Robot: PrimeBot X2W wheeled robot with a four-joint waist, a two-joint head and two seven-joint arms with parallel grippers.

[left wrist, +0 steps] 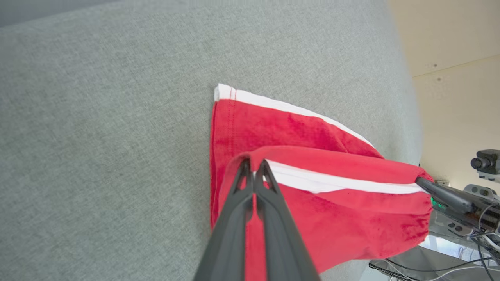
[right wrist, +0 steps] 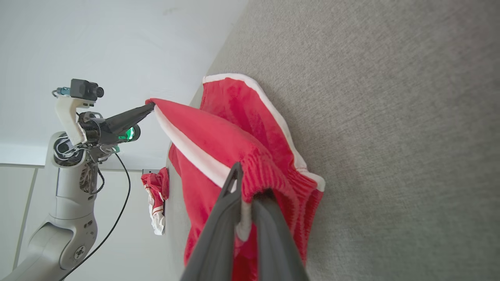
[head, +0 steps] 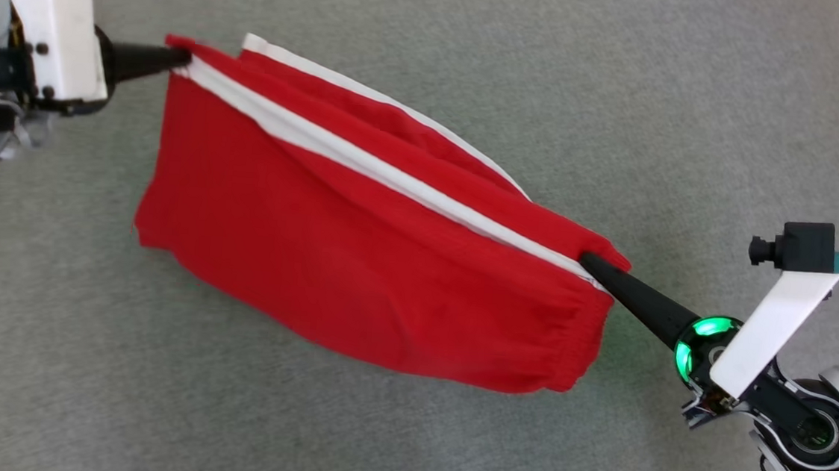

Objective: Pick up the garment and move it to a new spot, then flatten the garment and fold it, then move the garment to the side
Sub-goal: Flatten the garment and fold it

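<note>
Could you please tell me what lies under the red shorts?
The grey fabric surface extends all around the red shorts, held by the left gripper and right gripper. The patch directly beneath them is covered, so anything there cannot be seen.

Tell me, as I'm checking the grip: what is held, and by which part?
The red shorts, held by both: left gripper pinches the leg hem at the white stripe, right gripper pinches the elastic waistband at that stripe.

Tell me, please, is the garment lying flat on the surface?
No, the garment hangs sagging between the left gripper and the right gripper.
</note>
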